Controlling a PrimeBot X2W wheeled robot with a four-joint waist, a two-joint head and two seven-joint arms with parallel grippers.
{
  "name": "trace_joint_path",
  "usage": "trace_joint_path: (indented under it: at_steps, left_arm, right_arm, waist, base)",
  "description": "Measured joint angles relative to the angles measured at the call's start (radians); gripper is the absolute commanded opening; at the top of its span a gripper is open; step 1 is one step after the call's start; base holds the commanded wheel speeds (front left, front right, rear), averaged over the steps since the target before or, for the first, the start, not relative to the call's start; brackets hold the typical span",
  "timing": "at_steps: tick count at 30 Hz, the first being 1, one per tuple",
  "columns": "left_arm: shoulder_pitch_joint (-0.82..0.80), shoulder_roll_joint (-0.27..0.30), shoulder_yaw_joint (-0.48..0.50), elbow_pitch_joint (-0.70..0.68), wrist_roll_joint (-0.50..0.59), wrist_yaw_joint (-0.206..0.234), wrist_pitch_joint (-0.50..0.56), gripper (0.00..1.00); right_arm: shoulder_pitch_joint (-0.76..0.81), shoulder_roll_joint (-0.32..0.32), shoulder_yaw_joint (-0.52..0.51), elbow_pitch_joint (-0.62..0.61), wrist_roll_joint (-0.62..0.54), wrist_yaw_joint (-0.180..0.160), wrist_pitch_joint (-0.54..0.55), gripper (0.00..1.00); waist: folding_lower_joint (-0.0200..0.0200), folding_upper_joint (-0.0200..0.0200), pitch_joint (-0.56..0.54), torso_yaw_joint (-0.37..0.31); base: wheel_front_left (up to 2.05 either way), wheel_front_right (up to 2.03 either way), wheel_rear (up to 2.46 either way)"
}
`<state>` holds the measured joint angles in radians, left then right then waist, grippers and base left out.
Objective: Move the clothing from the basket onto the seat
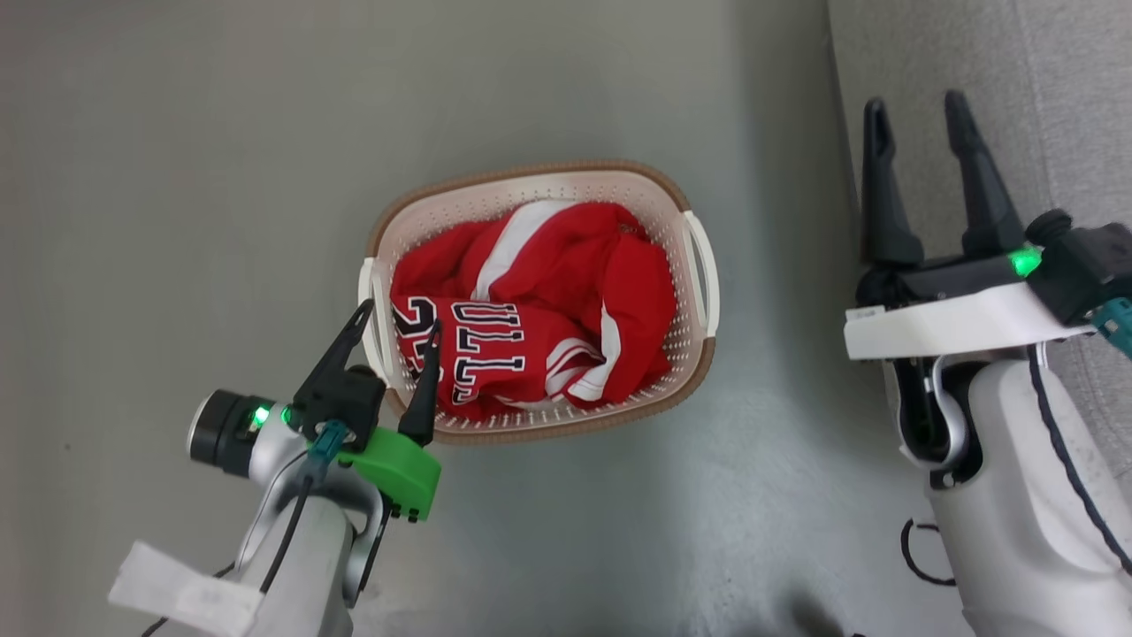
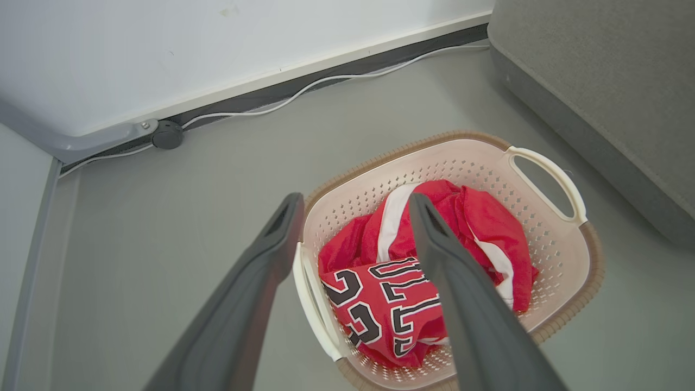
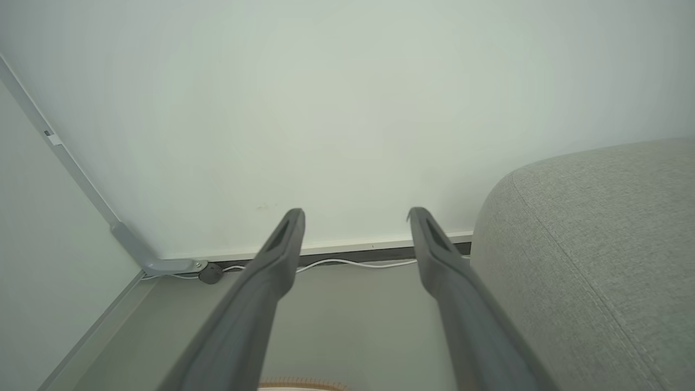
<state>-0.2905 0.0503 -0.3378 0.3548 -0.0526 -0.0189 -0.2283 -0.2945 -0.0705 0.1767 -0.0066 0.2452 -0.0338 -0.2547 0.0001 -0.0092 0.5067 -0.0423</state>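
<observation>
Not started, the red jersey (image 1: 495, 354) and shorts (image 1: 566, 243) lie in the laundry basket (image 1: 531, 168) — none on the sofa cushion (image 1: 1066, 97); left gripper (image 1: 401, 316) and right gripper (image 1: 914, 100) spread, empty.

The red clothes (image 1: 566, 292) lie bunched, lettering partly folded under; where one garment ends and the next begins is unclear. They hide the floor of the basket (image 1: 531, 190). From the head view, the left gripper (image 1: 401, 316) covers the basket's near-left rim, and the sofa (image 1: 1079, 106) runs off the right edge.
</observation>
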Motion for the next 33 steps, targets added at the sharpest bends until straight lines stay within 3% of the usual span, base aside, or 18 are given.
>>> trace_joint_path:
  at_steps: [13, 33]
  left_arm:
    - [-0.185, -0.005, -0.132, 0.112, 0.077, -0.068, 0.034, 1.0]
    - [-0.33, -0.009, -0.265, 0.315, 0.159, -0.091, 0.051, 1.0]
  right_arm:
    - [-0.131, -0.007, -0.044, -0.045, -0.01, 0.006, 0.0, 1.0]
    - [-0.213, 0.0, -0.05, -0.032, -0.014, 0.034, 0.0, 1.0]
  waist:
    - [0.0001, 0.0, 0.186, 0.0]
    - [0.0, 0.0, 0.331, -0.03]
  base:
    - [0.0, 0.0, 0.0]
    - [0.0, 0.0, 0.0]
